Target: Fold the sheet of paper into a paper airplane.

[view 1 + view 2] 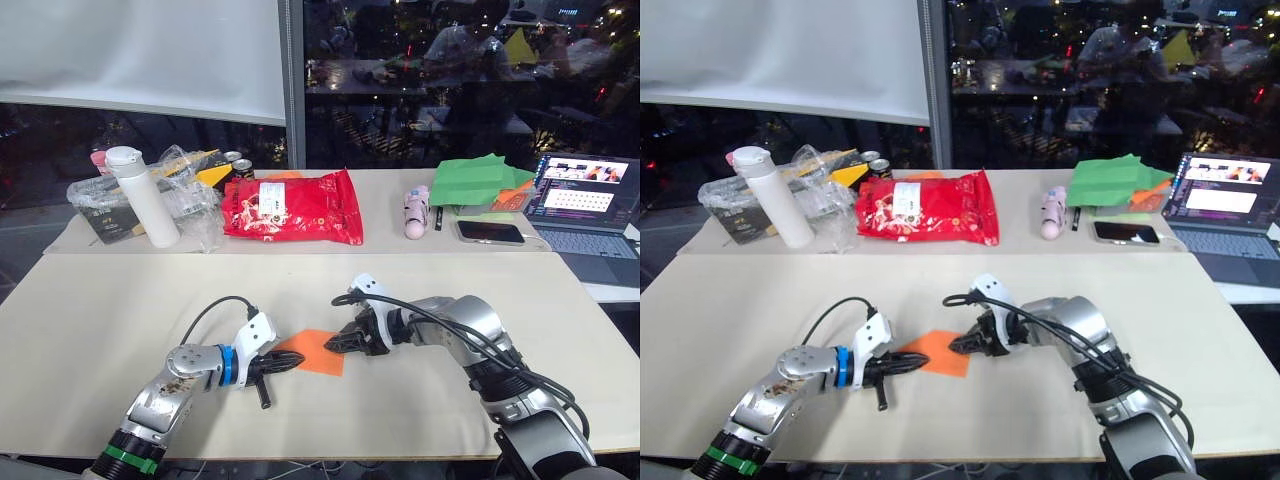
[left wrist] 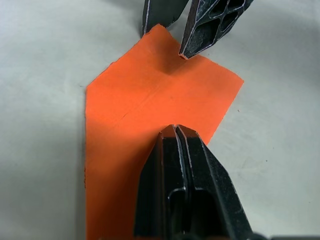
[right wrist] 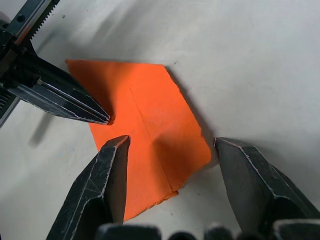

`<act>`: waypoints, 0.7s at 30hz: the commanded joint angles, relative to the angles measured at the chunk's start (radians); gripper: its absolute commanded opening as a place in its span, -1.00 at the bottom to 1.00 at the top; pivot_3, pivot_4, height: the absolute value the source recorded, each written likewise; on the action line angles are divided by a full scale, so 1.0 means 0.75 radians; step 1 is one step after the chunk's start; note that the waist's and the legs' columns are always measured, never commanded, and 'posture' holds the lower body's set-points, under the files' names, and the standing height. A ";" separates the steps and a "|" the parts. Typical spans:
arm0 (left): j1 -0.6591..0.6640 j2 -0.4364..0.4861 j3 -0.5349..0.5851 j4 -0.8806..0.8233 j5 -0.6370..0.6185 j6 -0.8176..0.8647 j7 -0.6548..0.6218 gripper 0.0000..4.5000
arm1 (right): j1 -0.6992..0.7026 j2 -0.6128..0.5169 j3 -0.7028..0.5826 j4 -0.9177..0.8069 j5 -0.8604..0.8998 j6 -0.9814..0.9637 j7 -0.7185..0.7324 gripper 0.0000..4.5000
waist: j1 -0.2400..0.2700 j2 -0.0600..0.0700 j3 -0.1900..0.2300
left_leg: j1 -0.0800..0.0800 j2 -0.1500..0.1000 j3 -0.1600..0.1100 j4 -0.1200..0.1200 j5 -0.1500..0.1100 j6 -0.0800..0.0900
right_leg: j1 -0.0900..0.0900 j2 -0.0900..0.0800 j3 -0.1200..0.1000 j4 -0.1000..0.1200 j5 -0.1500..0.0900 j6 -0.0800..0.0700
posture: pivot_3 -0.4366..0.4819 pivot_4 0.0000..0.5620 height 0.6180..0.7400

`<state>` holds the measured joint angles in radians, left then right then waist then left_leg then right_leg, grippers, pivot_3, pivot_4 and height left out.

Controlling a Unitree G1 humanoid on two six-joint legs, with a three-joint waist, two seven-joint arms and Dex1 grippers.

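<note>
Beige table [image 1: 100,320] holds the sheet of paper [image 1: 318,351], partly hidden under closed left tool [image 1: 296,359] and open right tool [image 1: 334,343].

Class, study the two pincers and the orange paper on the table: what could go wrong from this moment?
1. The left pincer is shut with its tip pressing on the sheet of paper; if it drags, the thin sheet may slide or wrinkle.
2. The right pincer is open, straddling the sheet's corner; closing there could crumple the edge rather than fold along the crease.
3. Both tips work close together, so they might collide.
</note>
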<state>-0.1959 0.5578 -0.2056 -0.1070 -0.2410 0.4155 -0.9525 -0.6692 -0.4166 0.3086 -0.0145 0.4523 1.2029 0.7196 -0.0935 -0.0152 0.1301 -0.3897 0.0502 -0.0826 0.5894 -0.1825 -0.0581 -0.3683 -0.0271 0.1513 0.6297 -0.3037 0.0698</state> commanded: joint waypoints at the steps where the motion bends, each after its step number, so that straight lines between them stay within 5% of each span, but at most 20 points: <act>1: 0.026 0.021 -0.039 0.038 0.031 0.028 -0.007 -1.00 | 0.003 0.012 -0.036 -0.037 0.013 -0.039 0.007 -0.33 | 0.000 0.000 0.000 | 0.000 0.000 0.000 0.000 0.000 0.000 | 0.000 0.000 0.000 0.000 0.000 0.000 | -0.05 -0.47 0.58; 5: 0.026 0.022 -0.042 0.035 0.031 0.031 -0.011 -1.00 | 0.009 0.006 -0.047 -0.051 0.014 -0.049 0.010 -0.95 | 0.000 0.000 0.000 | 0.000 0.000 0.000 0.000 0.000 0.000 | 0.000 0.000 0.000 0.000 0.000 0.000 | -0.05 -0.47 0.58; 13: -0.010 0.017 0.013 0.037 -0.056 0.078 -0.053 -1.00 | 0.058 -0.067 0.023 -0.196 -0.074 -0.290 0.052 -0.98 | 0.002 0.000 0.000 | -0.001 0.000 0.000 0.000 0.000 0.000 | 0.000 0.000 0.000 0.000 0.000 0.000 | -0.05 -0.47 0.58; 21: -0.042 0.117 0.095 0.096 -0.138 0.091 -0.169 -1.00 | 0.156 -0.213 0.216 -0.319 -0.408 -0.840 0.087 -0.98 | 0.003 -0.003 0.005 | -0.001 0.000 0.000 -0.001 0.000 0.000 | -0.003 0.000 0.000 -0.001 0.000 0.000 | -0.05 -0.47 0.58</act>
<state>-0.2216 0.6368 -0.1429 -0.0376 -0.3407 0.4858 -1.0644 -0.5537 -0.5732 0.4599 -0.1957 0.1802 0.6542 0.7693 -0.0911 -0.0177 0.1340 -0.3906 0.0503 -0.0826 0.5885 -0.1825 -0.0582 -0.3709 -0.0272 0.1512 0.6282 -0.3037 0.0701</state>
